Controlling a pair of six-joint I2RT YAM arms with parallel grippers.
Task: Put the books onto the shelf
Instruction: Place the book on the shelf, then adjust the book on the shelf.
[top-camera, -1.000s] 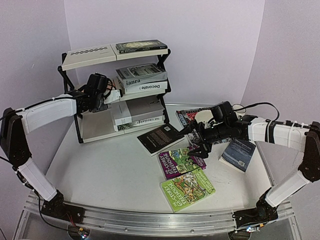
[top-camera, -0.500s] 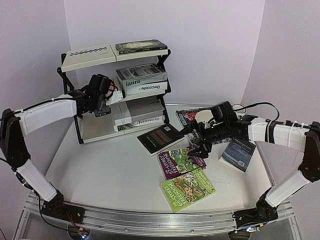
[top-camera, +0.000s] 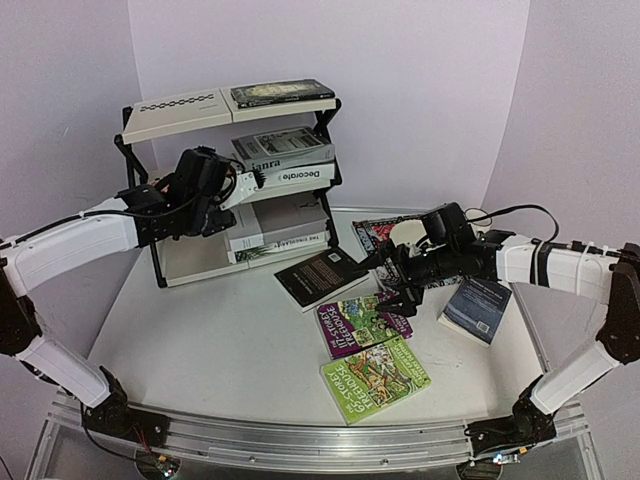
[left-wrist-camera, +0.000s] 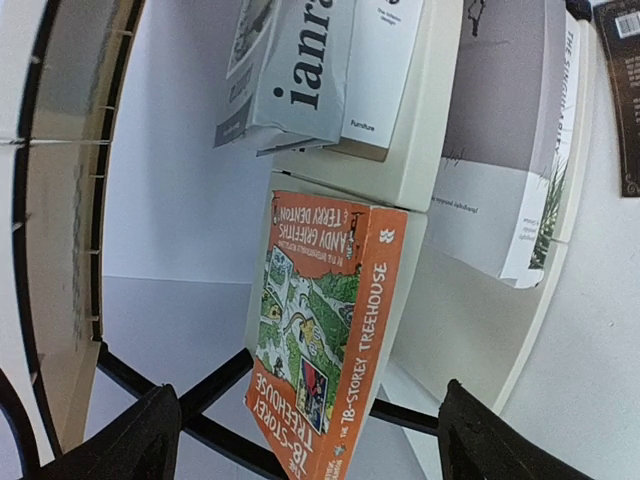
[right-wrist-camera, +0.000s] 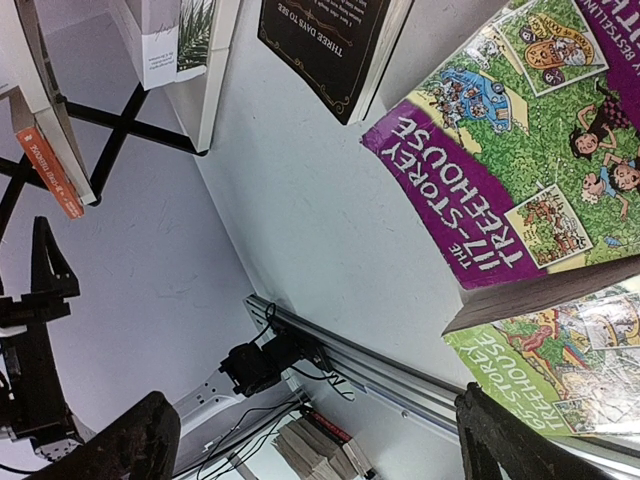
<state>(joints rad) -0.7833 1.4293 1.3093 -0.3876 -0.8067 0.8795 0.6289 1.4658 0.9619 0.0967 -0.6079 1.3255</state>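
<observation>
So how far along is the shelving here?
Done: six books lie on the shelf, one on top, three on the middle board, two at the bottom. In hand: nothing; the left jaws stand open around the orange paperback on the middle board, the right jaws open over the purple book. Left: at least four on the table: black, purple, green, blue.

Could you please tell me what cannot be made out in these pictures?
- Top external: the left pincer hides the orange Treehouse paperback.
- Top external: the right arm covers much of the illustrated book behind it; its title is unreadable.
- Top external: the dark blue book has cover text too small to read.
- Right wrist: the purple Treehouse book is cut off by the right edge.
</observation>
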